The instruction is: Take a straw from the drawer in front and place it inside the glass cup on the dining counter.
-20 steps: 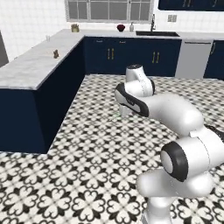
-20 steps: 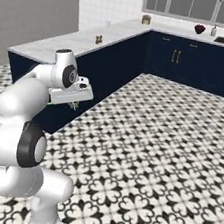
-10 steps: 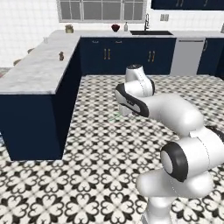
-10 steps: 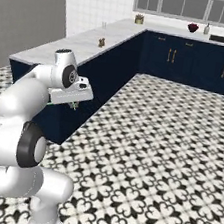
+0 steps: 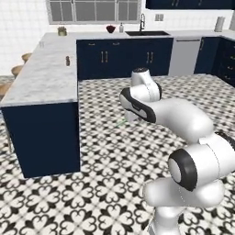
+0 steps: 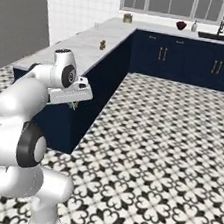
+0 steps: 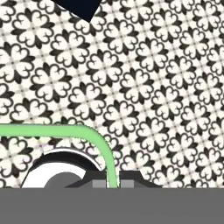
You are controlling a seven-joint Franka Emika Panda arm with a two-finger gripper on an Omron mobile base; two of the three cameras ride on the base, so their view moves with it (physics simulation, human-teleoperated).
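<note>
Pinching the straw near one end, my jaws sit pressed almost together on it, and the gripper hangs over the tiled floor. It looks light and bendy, curving away sideways, so I judge a firmer hold nearer mid-length safer. The dining counter lies off to one side.

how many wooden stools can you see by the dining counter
3, all at the far left edge of the left base view behind the dining counter: one stool farther back, two stools nearer. More may be hidden.
</note>
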